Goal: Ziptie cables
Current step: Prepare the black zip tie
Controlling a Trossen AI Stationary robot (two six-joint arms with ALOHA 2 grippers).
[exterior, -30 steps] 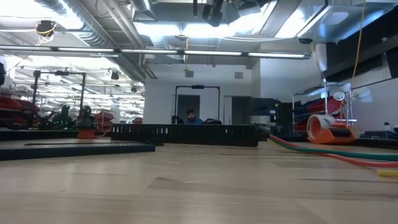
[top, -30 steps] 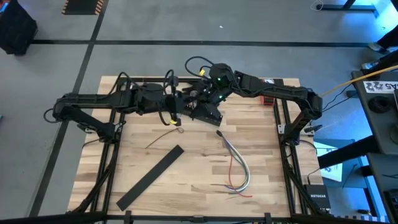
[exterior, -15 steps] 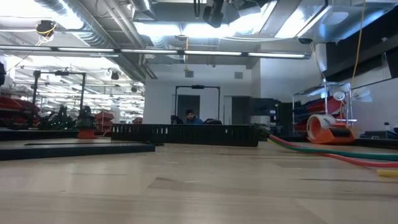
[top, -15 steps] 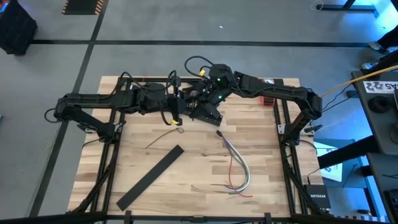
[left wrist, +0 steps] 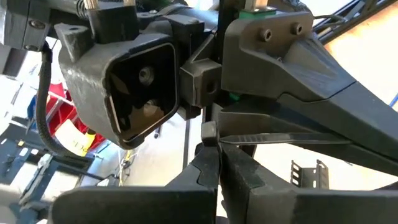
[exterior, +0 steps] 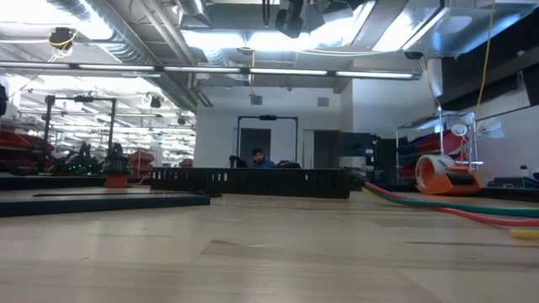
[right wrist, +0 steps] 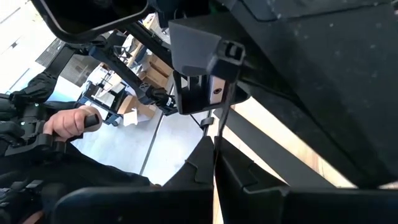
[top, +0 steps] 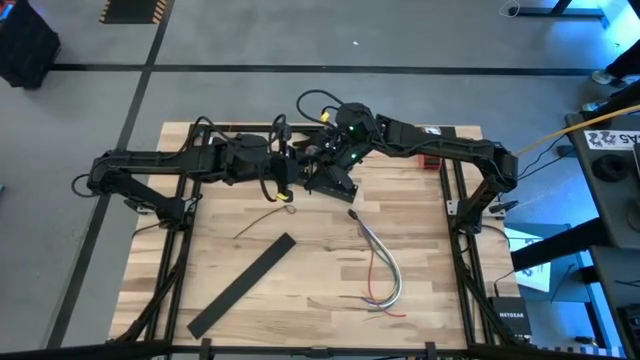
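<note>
While both arms met above the worktop's (top: 330, 275) far half, the cables (top: 383, 270) lay untouched.
I had the left gripper (left wrist: 219, 163) clenched on the ziptie (left wrist: 280, 137), and the right gripper (right wrist: 214, 163) clamped on a thin dark strip, apparently the same tie. The cables sat well apart, nearer the right arm's side. I judged the risk was twisting: two tight holds on one stiff strip could buckle it or let it slip free.

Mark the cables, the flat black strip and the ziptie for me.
cables (top: 385, 270): high view, middle of the curved bundle.
flat black strip (top: 243, 285): high view, mid-length.
ziptie (left wrist: 280, 138): left wrist view, its ribbed strap.
</note>
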